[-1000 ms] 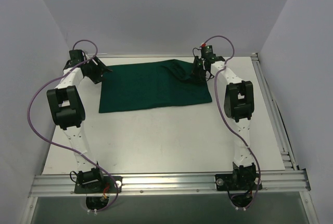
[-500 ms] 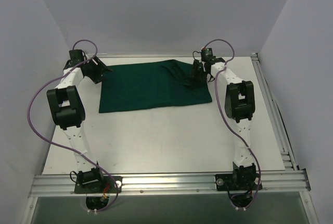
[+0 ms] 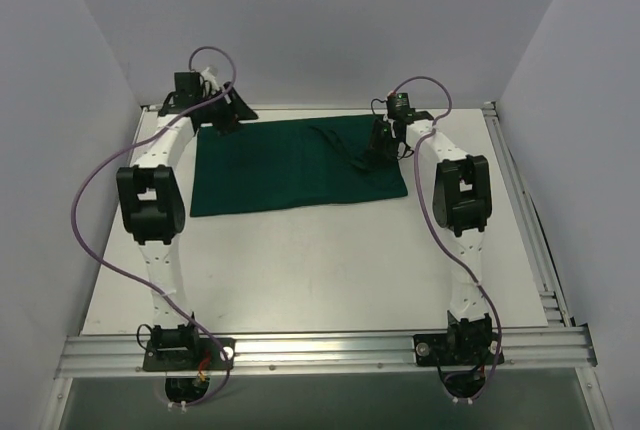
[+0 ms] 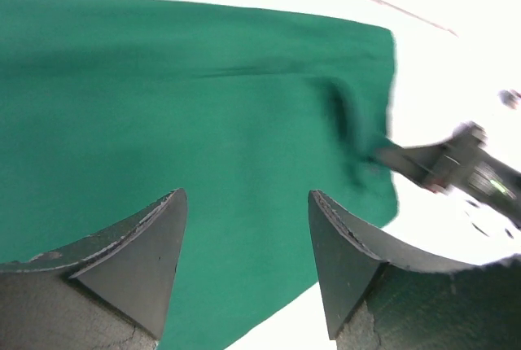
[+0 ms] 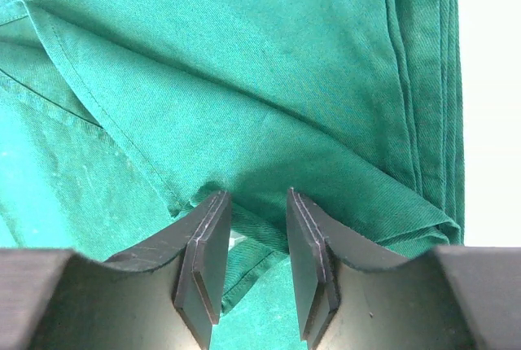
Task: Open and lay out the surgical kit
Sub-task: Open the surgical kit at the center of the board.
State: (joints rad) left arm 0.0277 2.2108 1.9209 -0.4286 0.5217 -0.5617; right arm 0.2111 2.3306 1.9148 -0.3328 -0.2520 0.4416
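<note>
Cloth point(image 3: 290, 165) lies on the far half of the bench point(image 3: 320, 270). It is dark green and folded into a wide rectangle, long side running left to right. It is mostly flat, with its near edge straight. The far right part is rucked up into a raised fold.

Left tool point(image 3: 222, 115) sits at the cloth's far left corner. In the wrist view its fingers point(image 4: 134, 260) are spread wide with nothing between them, so it is released. Green cloth fills the view beyond the tips. The tips are clear of the cloth.

Right tool point(image 3: 378, 147) is at the raised fold, near the cloth's far right corner. In the wrist view its pads point(image 5: 207, 252) are drawn close together. A ridge of cloth runs down from the upper left into the narrow gap, so the tool is slightly open around a pleat of the cloth. Creases fan out from that spot. Several stacked layer edges show along the cloth's right side, with bare bench just beyond them.

The left wrist view also shows the cloth puckering where the right tool meets it.

Both arms reach from their bases at the near edge to the far side, one at each end of the cloth.
</note>
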